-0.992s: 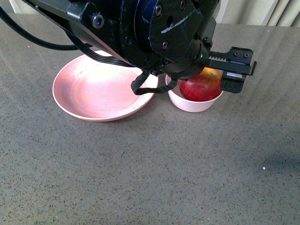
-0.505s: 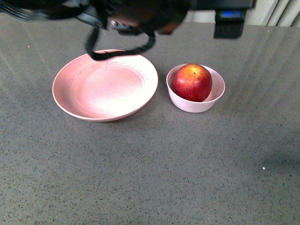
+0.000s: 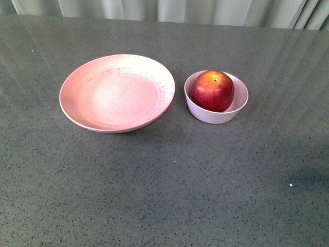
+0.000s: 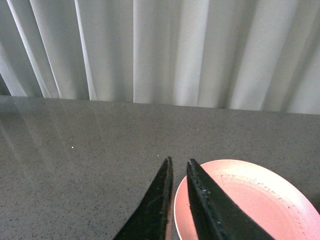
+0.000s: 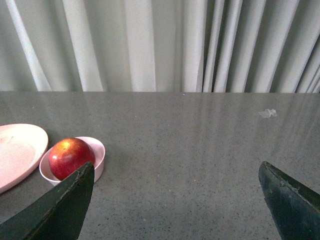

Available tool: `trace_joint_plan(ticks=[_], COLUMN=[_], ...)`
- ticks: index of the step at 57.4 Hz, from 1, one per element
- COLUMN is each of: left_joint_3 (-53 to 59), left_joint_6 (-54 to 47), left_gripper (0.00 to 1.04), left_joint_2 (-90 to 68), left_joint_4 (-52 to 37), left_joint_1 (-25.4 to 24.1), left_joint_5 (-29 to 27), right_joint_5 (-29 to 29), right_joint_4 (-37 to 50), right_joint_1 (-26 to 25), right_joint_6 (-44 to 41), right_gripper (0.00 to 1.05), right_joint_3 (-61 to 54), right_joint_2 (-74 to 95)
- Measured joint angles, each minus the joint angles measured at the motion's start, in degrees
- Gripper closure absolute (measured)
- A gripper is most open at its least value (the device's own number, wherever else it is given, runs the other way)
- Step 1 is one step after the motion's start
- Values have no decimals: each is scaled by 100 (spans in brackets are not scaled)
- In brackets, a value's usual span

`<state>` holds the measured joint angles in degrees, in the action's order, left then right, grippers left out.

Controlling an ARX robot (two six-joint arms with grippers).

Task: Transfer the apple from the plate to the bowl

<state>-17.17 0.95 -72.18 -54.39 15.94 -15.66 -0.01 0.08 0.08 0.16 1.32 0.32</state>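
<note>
The dark red apple point(image 3: 212, 90) sits inside the small pale bowl point(image 3: 216, 116), right of the wide pink plate point(image 3: 117, 92), which holds nothing. Neither arm shows in the front view. In the left wrist view my left gripper point(image 4: 179, 161) is shut with nothing in it, its tips over the plate point(image 4: 250, 200) at its rim. In the right wrist view my right gripper point(image 5: 176, 165) is wide open above bare table, with the apple point(image 5: 72, 157) in the bowl point(image 5: 97, 155) beside one finger point(image 5: 65, 205) and the plate point(image 5: 17, 150) beyond.
The grey speckled tabletop point(image 3: 164, 185) stretches around the dishes. Pale curtains point(image 3: 154, 9) hang behind the table's far edge. A small white scrap point(image 5: 268, 113) lies on the table far from the bowl.
The left arm, which hung over the bowl and apple a second ago, has lifted up and out of the front view. The apple stays in the bowl.
</note>
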Motion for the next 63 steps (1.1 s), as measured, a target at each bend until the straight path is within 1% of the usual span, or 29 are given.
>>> trace_joint_plan(ticks=[1, 3, 13, 29, 33, 36, 39, 42, 63], left_joint_3=[63, 157, 645, 1152, 1397, 1537, 1576, 1611, 1631], left_joint_6=[-9, -4, -33, -33, -33, -35, -39, -39, -44], left_gripper=[100, 103, 103, 103, 103, 103, 103, 103, 103], left_joint_2=[81, 208, 879, 1932, 2017, 2284, 2627, 2966, 4378], left_joint_4=[2, 11, 223, 780, 551, 798, 1088, 1353, 2634], left_joint_1=[-42, -101, -457, -852, -966, -1053, -1370, -1541, -1572], left_joint_5=[63, 151, 450, 859, 973, 1029, 1484, 1510, 1565], right_joint_5=[0, 0, -2, 0, 0, 0, 0, 2, 0], right_joint_4=[0, 0, 0, 0, 0, 0, 0, 0, 0], right_joint_1=[0, 0, 0, 0, 0, 0, 0, 0, 0], right_joint_6=[-2, -2, -2, -2, 0, -2, -2, 0, -2], right_gripper=[9, 9, 9, 9, 9, 9, 9, 9, 9], right_joint_3=[2, 0, 0, 2, 0, 2, 2, 0, 2], right_joint_2=[0, 0, 0, 0, 0, 0, -2, -2, 0])
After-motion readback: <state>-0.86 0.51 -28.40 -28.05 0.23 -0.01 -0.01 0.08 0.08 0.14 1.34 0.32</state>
